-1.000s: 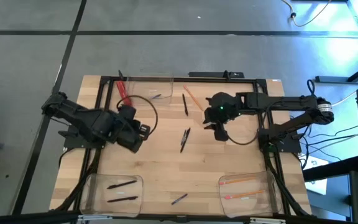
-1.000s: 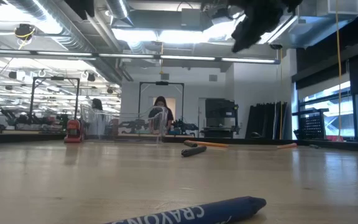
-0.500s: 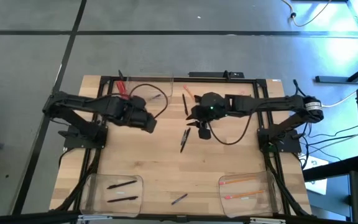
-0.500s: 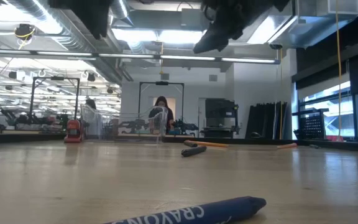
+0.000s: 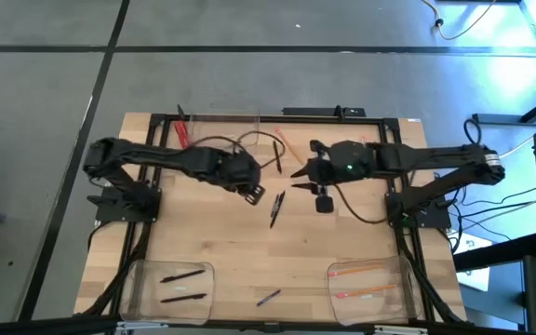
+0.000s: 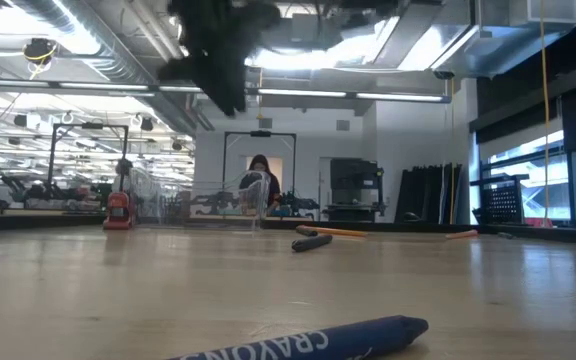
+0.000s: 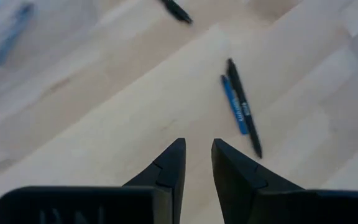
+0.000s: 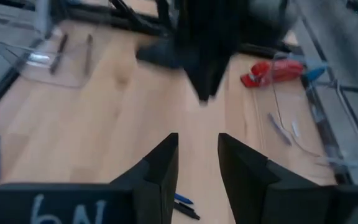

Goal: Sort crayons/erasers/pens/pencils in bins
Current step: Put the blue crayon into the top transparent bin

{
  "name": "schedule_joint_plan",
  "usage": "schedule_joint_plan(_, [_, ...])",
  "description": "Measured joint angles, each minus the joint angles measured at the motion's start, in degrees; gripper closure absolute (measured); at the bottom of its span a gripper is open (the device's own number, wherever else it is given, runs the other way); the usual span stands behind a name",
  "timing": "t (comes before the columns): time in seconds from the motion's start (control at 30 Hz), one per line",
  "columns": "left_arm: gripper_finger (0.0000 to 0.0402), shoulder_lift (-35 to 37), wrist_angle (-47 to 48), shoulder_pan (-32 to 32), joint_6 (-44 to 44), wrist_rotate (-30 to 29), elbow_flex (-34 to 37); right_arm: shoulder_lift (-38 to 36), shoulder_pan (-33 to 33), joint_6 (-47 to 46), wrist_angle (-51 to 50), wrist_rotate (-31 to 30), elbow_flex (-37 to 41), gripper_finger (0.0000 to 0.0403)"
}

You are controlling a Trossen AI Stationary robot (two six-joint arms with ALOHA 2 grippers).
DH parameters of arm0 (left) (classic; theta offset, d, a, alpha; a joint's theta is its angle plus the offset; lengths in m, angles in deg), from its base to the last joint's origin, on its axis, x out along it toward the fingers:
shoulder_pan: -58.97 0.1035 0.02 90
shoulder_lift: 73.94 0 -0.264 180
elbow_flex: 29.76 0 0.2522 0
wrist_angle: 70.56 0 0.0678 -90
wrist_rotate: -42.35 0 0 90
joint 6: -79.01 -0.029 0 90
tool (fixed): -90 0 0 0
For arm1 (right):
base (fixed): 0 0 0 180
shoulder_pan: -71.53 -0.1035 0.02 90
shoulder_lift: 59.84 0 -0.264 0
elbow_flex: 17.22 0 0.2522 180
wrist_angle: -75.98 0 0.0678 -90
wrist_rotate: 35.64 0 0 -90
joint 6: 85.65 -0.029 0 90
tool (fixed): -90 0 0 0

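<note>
Right up front in the low view lies a blue crayon, a round paper-wrapped stick with white capitals on its side; I can make out "CRAYON" and not the letters after it. In the high view it sits by the near edge of the worktop, between the two near bins. The worktop itself is pale wood in narrow glued strips, with a smooth sheen.

Left gripper hangs over the middle of the worktop, its two dark wedge-shaped fingers a narrow gap apart, nothing between them. Just beyond it, a slim black pen and a second blue crayon lie side by side, touching; the print on them is too small to read.

Right gripper faces it from the other side, fingers also apart and empty.

The bins are clear, shallow plastic with rounded corners. The near left bin holds two black pens. The near right bin holds orange pencils. The bin at the far edge holds small bluish sticks; a chunky red tool lies at its left end.
</note>
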State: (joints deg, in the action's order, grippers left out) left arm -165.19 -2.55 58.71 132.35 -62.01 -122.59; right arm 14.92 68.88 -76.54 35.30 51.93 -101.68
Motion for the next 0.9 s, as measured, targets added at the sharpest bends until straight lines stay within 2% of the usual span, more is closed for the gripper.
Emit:
schedule_joint_plan(0.33, [0.0332,-13.5,-12.1,0.0,-0.1,0.8,1.5,-4.2,-5.3,-3.0,-1.3,-1.6,0.0,0.0288])
schedule_joint_plan(0.5, [0.0332,-18.4,-19.2,0.1,-0.1,5.3,1.5,-4.5,-6.7,-3.0,-1.9,-1.6,0.0,0.0288])
schedule_joint_plan(0.9, [0.0333,-22.5,-25.3,-0.2,-0.1,6.1,1.4,-4.5,-7.5,-4.4,-3.8,-1.6,0.0,0.0288])
